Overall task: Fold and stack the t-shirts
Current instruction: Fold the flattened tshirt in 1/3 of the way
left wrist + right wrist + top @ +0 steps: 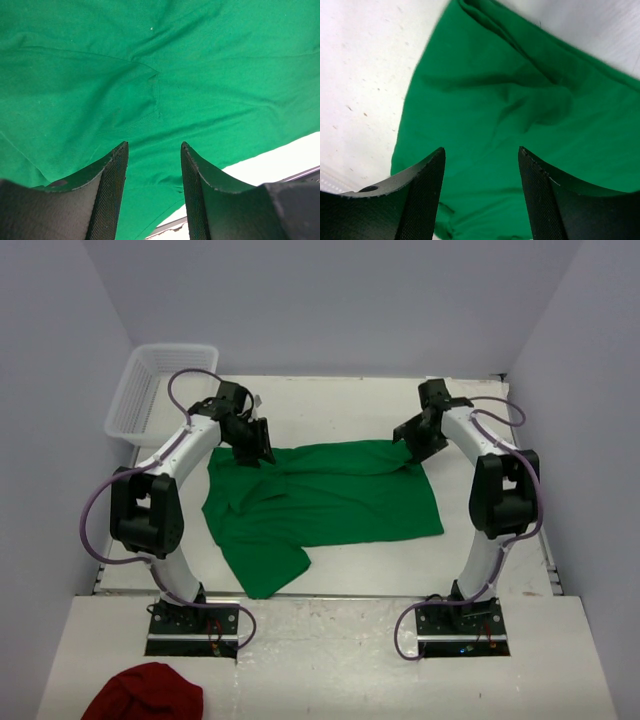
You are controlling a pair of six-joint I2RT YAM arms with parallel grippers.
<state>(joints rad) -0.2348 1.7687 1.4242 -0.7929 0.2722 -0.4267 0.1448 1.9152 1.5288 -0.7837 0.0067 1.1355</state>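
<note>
Folding seems under way: left pincer (154, 145) and right pincer (481, 150) hover released over a bright green cotton t-shirt (330, 500), far corners needing pinching.

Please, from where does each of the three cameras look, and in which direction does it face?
Top external: high behind the arms, looking down and forward at the table with the green t-shirt; both arms, their bases, the left gripper and the right gripper show.
Left wrist: on the left arm, looking down past its two open fingers at green cloth.
Right wrist: on the right arm, looking down past its open fingers at the shirt's edge and bare table.
Shared: all three see the green t-shirt.
</note>
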